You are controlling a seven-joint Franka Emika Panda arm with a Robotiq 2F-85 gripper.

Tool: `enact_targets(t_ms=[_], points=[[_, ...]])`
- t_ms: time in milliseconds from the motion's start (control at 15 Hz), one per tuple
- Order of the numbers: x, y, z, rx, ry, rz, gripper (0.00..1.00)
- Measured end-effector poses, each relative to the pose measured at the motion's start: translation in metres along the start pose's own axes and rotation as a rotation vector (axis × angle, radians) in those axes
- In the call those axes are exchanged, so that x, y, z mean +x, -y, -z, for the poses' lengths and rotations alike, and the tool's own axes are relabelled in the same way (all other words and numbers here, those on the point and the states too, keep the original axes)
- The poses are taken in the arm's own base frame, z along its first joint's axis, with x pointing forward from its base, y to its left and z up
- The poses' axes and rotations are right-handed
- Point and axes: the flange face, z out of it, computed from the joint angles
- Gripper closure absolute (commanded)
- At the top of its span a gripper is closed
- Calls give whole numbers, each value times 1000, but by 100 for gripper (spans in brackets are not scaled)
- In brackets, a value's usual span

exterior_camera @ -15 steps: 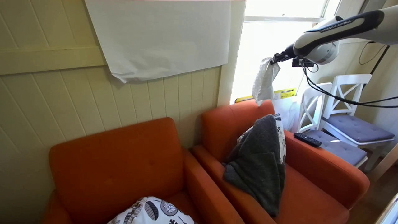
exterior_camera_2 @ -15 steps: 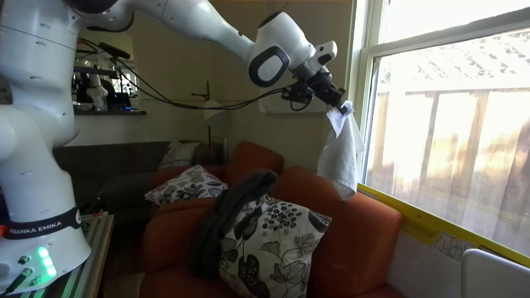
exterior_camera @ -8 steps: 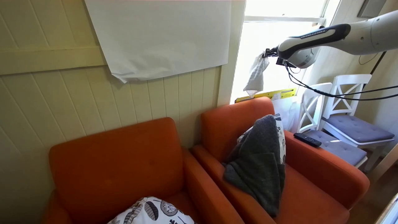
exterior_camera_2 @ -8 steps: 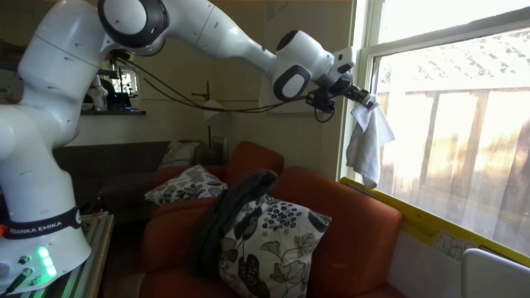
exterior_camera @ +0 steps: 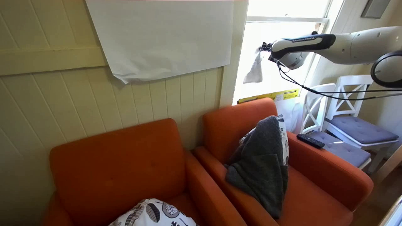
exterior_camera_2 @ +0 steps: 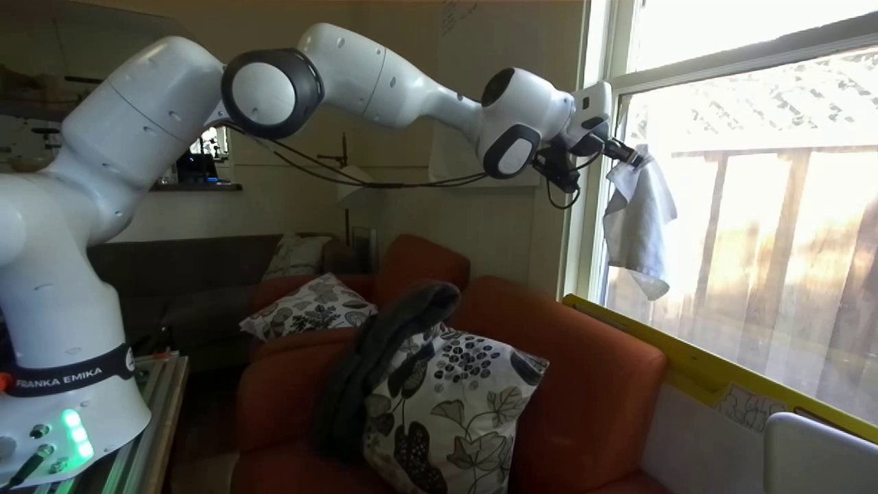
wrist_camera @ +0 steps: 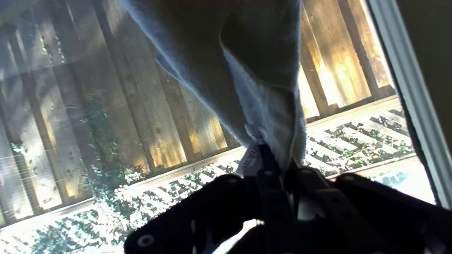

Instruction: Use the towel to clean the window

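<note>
White towel: in an exterior view, hanging limp in front of the window; a second ago its lower end overlapped the orange armchair, and now the window shows below it.
Gripper: clamped on the towel's bunched upper end; it already stood in front of the window a second ago and now stands nearer to it.
Arm: stretched farther toward the window than before, its elbow lower.
Yellow strip: in an exterior view, clear of the towel, which hung across it a second ago.
Towel's lower edge: higher than before, flared against the bright window; whether it touches cannot be told.
Elbow: newly in sight at the right edge.
Grey cloth and remote: unmoved, the cloth draped on the armchair, the remote on its armrest.
Tag: in the wrist view, small and printed, on the towel just beside the fingertips; the lettering is too blurred to read in full.
Fingers: close together, the towel gathered between them and running to the top edge.
Fence: seen through the window on both sides of the towel.
</note>
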Motion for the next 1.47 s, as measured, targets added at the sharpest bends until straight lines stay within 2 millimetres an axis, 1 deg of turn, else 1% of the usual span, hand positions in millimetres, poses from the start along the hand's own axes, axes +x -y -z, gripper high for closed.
enact_targets(t_ms=[267, 467, 600, 733, 867, 1067, 1200, 1333, 1467], points=[[-12, 19, -22, 71, 20, -15, 98], [-28, 22, -37, 107, 68, -8, 98], [-40, 16, -47, 106, 109, 12, 98], [-51, 2, -55, 75, 148, 54, 98], [-58, -14, -60, 27, 165, 102, 98], [-56, -32, -65, -44, 148, 130, 98], [-48, -37, -64, -70, 111, 115, 98], [-37, -34, -60, -71, 51, 84, 98], [-23, -24, -53, -51, -19, 52, 98]])
